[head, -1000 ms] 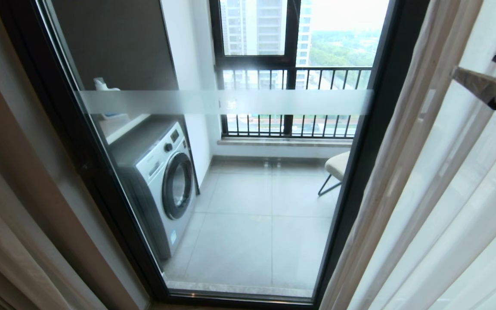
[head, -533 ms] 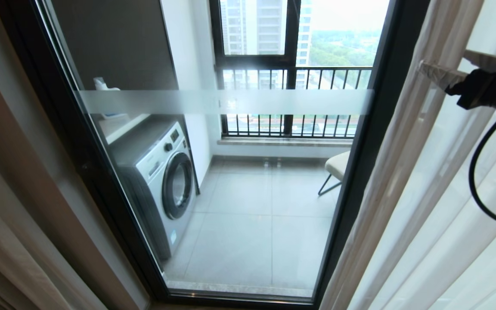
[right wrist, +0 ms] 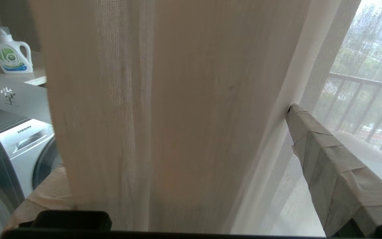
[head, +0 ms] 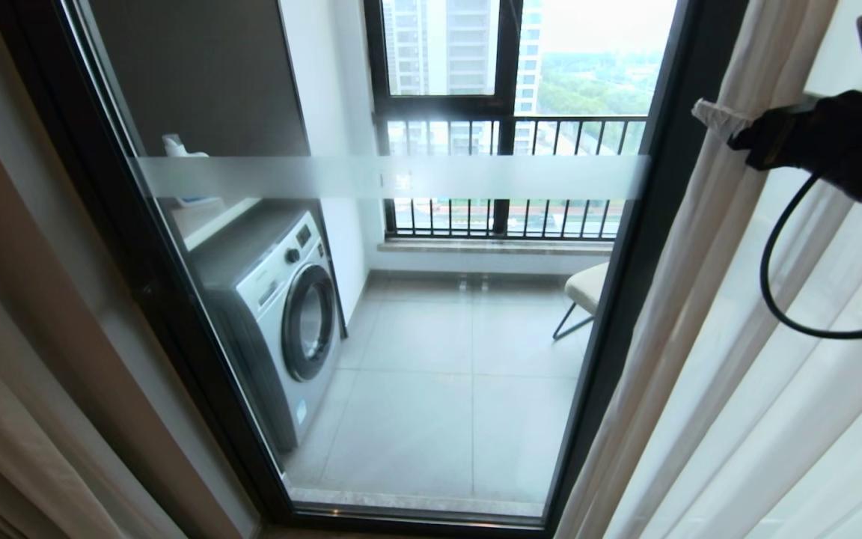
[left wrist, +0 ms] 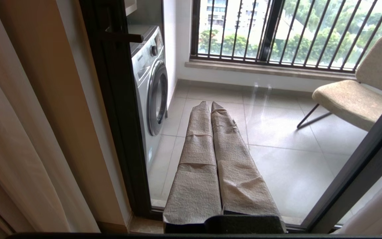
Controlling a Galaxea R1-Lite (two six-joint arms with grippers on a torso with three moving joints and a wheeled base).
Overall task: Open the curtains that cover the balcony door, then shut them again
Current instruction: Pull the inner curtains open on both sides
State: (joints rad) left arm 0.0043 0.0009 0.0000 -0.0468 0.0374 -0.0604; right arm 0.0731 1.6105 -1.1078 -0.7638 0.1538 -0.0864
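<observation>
The balcony door (head: 652, 224) is a glass panel in a black frame with a frosted band, and it stands uncovered in the middle of the head view. Cream and sheer white curtains (head: 708, 352) hang bunched at the right, and a beige curtain (head: 4, 419) hangs at the left. My right gripper (head: 723, 120) is high at the right, open, at the right curtain's inner edge. In the right wrist view a curtain fold (right wrist: 177, 83) hangs between the spread fingers (right wrist: 323, 156). My left gripper (left wrist: 211, 103) is shut and empty, low before the glass.
Behind the glass are a washing machine (head: 281, 314), a padded chair (head: 587, 288) and a barred outer window (head: 506, 135). A detergent bottle (right wrist: 12, 53) stands on the shelf above the machine. The door frame (left wrist: 111, 99) rises close to the left gripper.
My right arm has swung in from the right edge, leftward and slightly up, bringing its open fingers onto the curtain's inner edge. The left arm and the view have not moved.
</observation>
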